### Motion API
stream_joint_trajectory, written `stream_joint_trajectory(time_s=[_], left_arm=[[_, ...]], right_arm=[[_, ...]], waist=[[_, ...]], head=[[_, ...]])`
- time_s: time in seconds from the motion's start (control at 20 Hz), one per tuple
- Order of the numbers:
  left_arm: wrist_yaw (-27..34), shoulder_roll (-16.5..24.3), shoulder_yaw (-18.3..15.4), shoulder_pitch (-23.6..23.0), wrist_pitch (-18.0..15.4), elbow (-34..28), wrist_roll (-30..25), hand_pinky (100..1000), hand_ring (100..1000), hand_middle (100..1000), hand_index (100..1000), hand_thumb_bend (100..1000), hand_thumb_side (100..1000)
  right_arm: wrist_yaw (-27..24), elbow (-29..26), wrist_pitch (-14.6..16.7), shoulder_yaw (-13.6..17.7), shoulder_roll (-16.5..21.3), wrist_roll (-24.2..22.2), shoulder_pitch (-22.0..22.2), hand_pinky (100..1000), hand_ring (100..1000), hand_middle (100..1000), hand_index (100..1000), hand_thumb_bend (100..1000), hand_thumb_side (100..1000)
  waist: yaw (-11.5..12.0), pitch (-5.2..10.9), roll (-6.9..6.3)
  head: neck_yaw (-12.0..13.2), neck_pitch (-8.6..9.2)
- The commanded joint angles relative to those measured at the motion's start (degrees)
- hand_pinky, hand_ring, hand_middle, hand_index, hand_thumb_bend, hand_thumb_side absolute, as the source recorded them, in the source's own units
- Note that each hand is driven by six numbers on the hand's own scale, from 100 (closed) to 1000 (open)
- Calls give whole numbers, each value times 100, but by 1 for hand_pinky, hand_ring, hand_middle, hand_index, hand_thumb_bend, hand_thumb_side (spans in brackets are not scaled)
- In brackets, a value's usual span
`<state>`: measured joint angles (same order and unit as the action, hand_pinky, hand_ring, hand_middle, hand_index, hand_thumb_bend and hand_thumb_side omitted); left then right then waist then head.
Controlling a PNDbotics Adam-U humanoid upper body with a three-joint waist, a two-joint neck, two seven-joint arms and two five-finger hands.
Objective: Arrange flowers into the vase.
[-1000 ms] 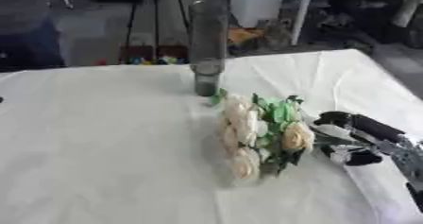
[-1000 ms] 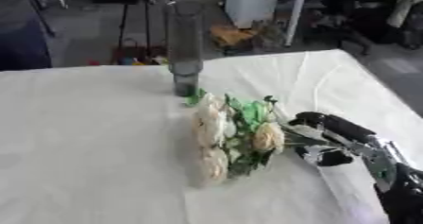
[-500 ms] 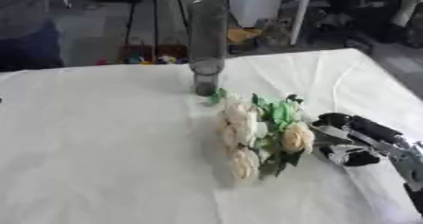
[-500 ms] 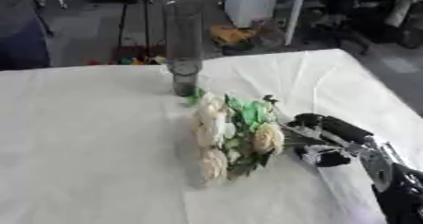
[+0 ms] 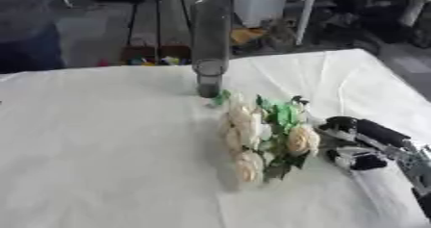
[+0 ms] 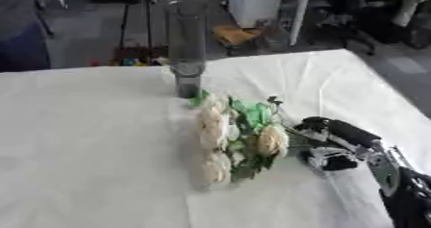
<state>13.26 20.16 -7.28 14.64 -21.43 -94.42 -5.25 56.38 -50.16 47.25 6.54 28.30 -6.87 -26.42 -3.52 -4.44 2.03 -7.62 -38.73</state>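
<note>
Cream-white flowers with green leaves (image 5: 257,135) lie mid-table, at six o'clock of the tall clear glass vase (image 5: 209,44). My right hand (image 5: 362,143) waits at their three o'clock, fingers parted, holding nothing. Grasping comes next: close around the stems, then lift.

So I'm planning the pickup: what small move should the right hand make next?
Probably ease the right hand left to close on a stem: its open fingers sit just beside the cream roses with green leaves, lying flat before the tall clear glass vase.
</note>
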Motion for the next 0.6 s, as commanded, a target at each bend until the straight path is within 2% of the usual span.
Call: stream_joint_trajectory(time_s=[0.05,0.3,0.6], left_arm=[[26,84,-1,54,-9,-47,-17,596,591,680,673,694,626],[28,83,0,53,-10,-48,-19,596,591,680,673,694,626],[30,84,-2,51,-12,-45,-21,596,591,680,673,694,626]], right_arm=[[184,-20,-190,69,116,98,-96,712,914,766,893,232,343],[357,-1,-362,63,107,292,-100,640,849,688,844,223,347],[448,25,-399,60,103,434,-106,615,821,646,822,222,344]], waist=[[8,46,-4],[10,43,4],[8,35,5]], head=[[-8,-37],[-10,-37],[-9,-38]])
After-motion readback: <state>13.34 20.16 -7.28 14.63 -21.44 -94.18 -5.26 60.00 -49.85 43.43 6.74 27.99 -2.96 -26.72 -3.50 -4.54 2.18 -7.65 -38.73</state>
